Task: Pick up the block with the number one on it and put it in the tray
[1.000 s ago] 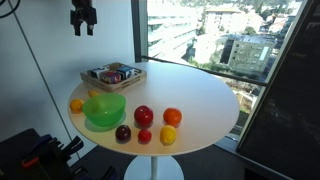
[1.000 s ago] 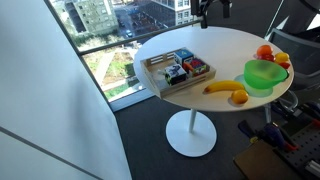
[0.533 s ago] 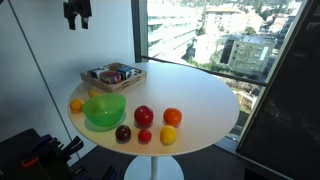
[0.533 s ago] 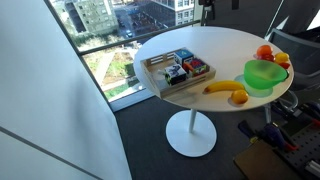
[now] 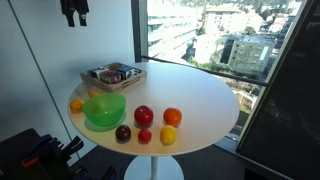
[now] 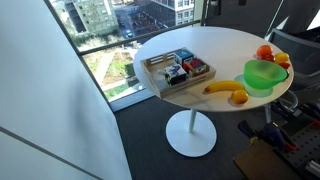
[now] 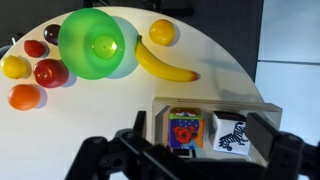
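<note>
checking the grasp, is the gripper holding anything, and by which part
Nothing is held: the gripper hangs empty above the tray, with its jaws apart.

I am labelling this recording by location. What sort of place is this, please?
Probably an office or lab high in a tall building. A floor-to-ceiling window looks down on city buildings, and a round white table carries fruits and a wooden tray.

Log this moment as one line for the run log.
gripper: open, empty, high above table | tray: holds blocks | number-one block: not identifiable | fruits, bowl: on table
</note>
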